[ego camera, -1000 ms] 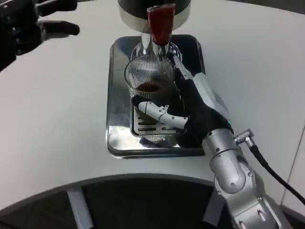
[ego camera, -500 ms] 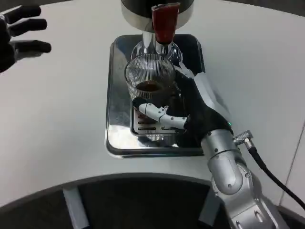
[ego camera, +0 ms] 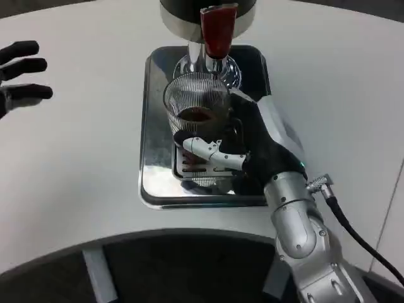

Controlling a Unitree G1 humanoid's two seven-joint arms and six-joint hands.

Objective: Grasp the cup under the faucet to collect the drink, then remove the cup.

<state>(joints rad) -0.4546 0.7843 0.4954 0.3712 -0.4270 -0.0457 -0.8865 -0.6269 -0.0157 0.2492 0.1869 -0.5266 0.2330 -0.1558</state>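
A ribbed clear glass cup (ego camera: 197, 108) with a little brown drink in it stands on the steel drip tray (ego camera: 156, 183), just in front of the faucet (ego camera: 214, 33) with its red lever. My right hand (ego camera: 252, 148) wraps the cup from the right, its thumb across the cup's front. My left hand (ego camera: 22, 72) hovers over the table at the far left, fingers spread and holding nothing.
The dispenser's dark round body (ego camera: 208, 9) rises at the top edge behind the tray. A black cable (ego camera: 360, 237) runs from my right wrist toward the lower right. White table (ego camera: 82, 158) lies left of the tray.
My left hand has drawn back to the left and lower, away from the dispenser. The right hand has started to close around the cup, which has hardly shifted.
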